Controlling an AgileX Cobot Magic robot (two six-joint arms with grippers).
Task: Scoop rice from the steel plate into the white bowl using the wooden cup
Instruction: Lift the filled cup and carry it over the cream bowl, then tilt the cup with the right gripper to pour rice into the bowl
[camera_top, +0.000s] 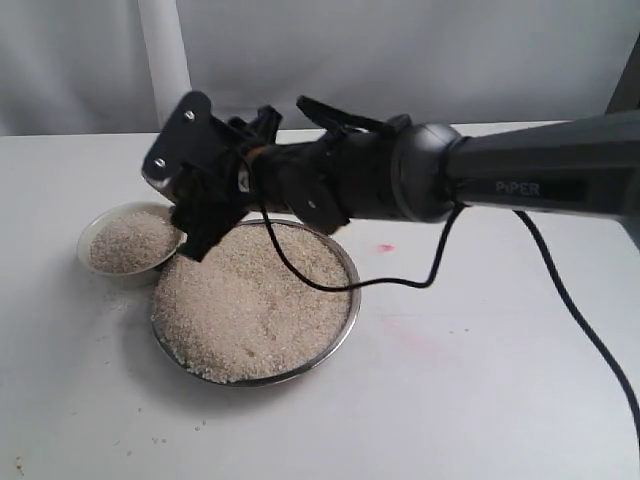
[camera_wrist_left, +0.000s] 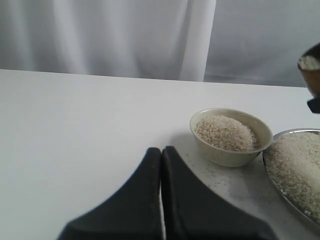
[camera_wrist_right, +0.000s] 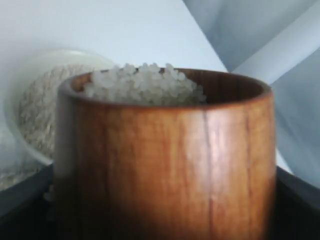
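The wooden cup (camera_wrist_right: 165, 160) is heaped to its brim with rice (camera_wrist_right: 145, 82) and sits tilted in the right wrist view, gripped low on its sides between the dark jaws of the right gripper (camera_top: 195, 207), which are spread only as wide as the cup's body. In the exterior view the cup hangs in the air over the place where the white bowl (camera_top: 84, 243) and the steel plate (camera_top: 354, 290) nearly meet, and the gripper hides most of it. The left wrist view catches it at the frame's edge, raised above both vessels. The bowl carries a rounded mound of grains up to about its rim, so at least some transfer appears to be done. The plate beside it holds a broad, thick heap covering nearly its whole floor, so plenty remains if more is wanted. The step in hand looks like the carry: the load is lifted and already tipped towards the bowl, and what is left is to bring the cup fully over the bowl and pour. With the bowl this full, spilling over its rim seems a fair risk. The left gripper (camera_wrist_left: 161, 150) hangs well above the white table (camera_top: 480, 400), well clear of the bowl, its jaws pressed together on nothing. The only readable writing is "PiPER" (camera_top: 518, 187) on the right arm's dark housing.
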